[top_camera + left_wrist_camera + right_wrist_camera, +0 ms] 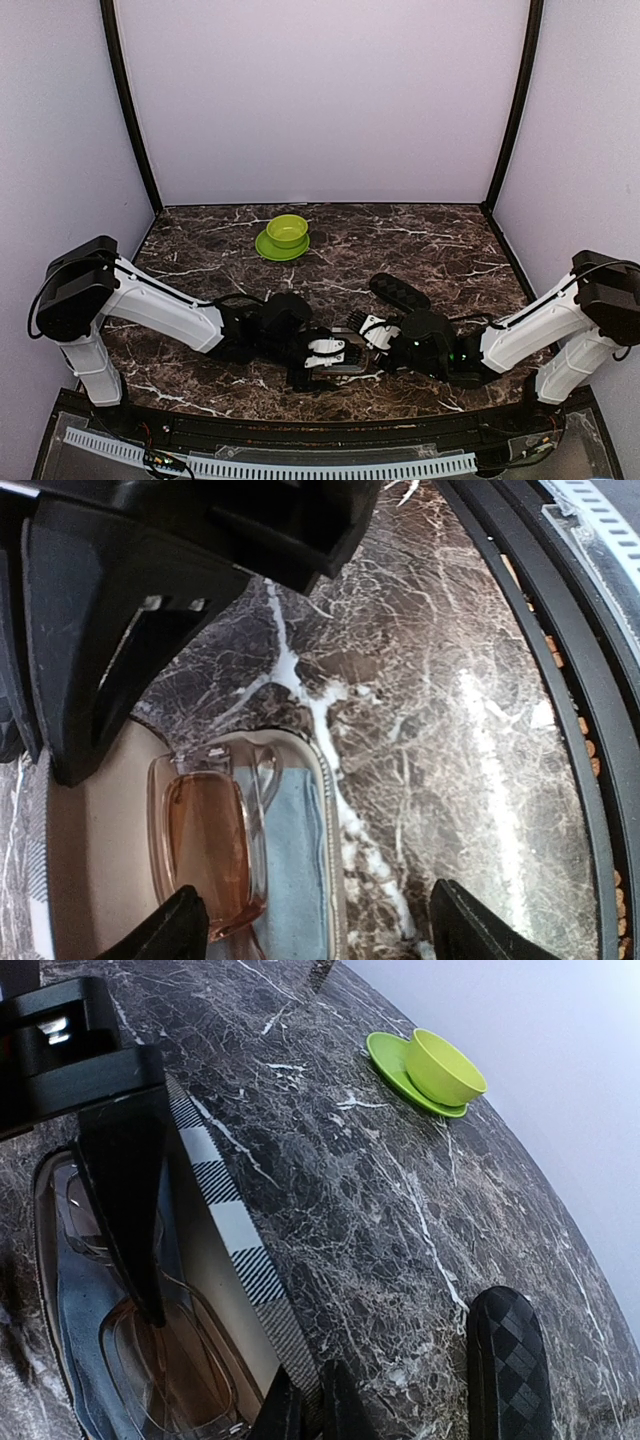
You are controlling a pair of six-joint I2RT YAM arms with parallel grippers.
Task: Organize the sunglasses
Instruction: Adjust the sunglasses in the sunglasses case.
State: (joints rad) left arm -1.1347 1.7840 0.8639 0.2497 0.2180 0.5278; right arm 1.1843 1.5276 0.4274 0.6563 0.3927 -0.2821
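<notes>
Left of the striped case [338,362], the left arm reaches in low over the table [450,240], and the left tool [322,930] hangs over the case's open mouth. Its jaws are spread wide and hold nothing. In the left wrist view one fingertip [178,927] sits over the lower end of the sunglasses, while the other is out over bare marble beside the case's rim. From the right wrist view, one of its fingers [130,1190] points down into the case, over the lenses; I cannot tell whether it touches them.

Beyond the striped case toward the back wall, and a little to its left, a green bowl [288,230] stands upright on a green saucer [270,248], well apart from both arms.

Inside the striped case, the sunglasses [205,840] lie folded, their reddish-brown translucent lenses facing up against the beige lining. A blue cloth [295,860] lies in the case beside and partly under them.

At the right side of the striped case, the right tool [308,1405] is drawn narrow, pinching the case's striped wall between its jaws.

Right of the striped case and slightly farther back, a black bumpy case [400,293] lies flat and closed on the table, near the right tool but not touching it.
</notes>
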